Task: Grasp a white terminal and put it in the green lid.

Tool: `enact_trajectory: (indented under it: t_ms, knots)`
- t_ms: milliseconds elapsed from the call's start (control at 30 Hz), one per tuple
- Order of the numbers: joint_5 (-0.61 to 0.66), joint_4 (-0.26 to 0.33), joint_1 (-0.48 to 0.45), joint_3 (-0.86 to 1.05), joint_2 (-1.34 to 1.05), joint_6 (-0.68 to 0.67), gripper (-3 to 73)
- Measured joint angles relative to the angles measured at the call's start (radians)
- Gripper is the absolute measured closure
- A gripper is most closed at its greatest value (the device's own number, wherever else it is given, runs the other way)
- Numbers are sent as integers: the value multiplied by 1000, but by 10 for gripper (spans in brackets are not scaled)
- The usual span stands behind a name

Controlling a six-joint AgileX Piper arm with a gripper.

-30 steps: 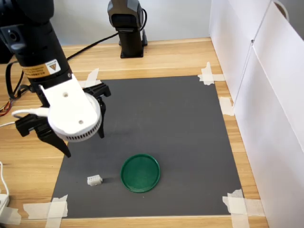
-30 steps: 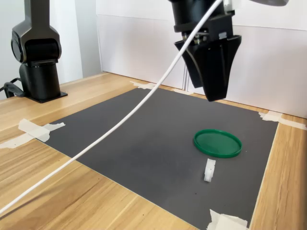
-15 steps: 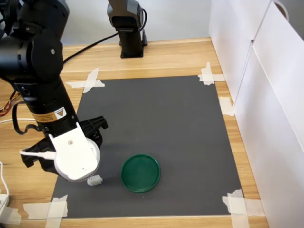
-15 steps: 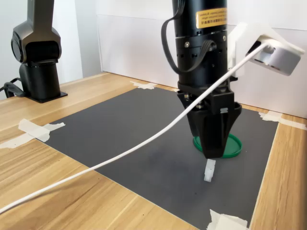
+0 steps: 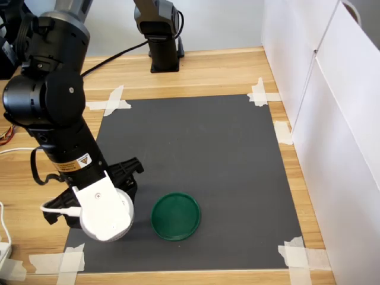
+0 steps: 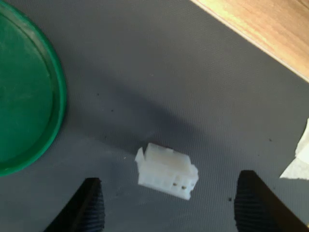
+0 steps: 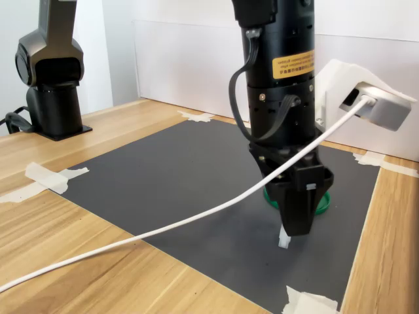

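The white terminal (image 6: pixel 166 171) lies on the dark mat, a small ribbed block. My gripper (image 6: pixel 171 210) stands open low over it in the wrist view, one dark fingertip (image 6: pixel 91 208) on each side and well apart from it. In the second exterior view the gripper (image 7: pixel 298 226) points straight down and the terminal (image 7: pixel 284 240) peeks out beside its tip. The green lid (image 5: pixel 175 215) lies flat on the mat close beside the arm; the gripper hides part of the lid (image 7: pixel 321 205) in the second exterior view. My wrist camera housing hides the terminal in the first exterior view.
The grey mat (image 5: pixel 202 148) is taped to a wooden table (image 5: pixel 214 68) with white tape strips (image 5: pixel 71 260) at its corners. A second black arm base (image 5: pixel 159 35) stands at the back. White panels (image 5: pixel 332 119) wall the first exterior view's right. A white cable (image 7: pixel 163 229) trails from my wrist.
My arm has come down from well above the mat and moved over the terminal. The open fingers now straddle it near the mat. Terminal and lid have not moved.
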Motion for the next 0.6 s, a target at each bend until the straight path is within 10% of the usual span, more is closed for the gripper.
enact_trajectory:
  t_ms: [600]
  knots:
    - [-36,6,0,-1,45,-4,73]
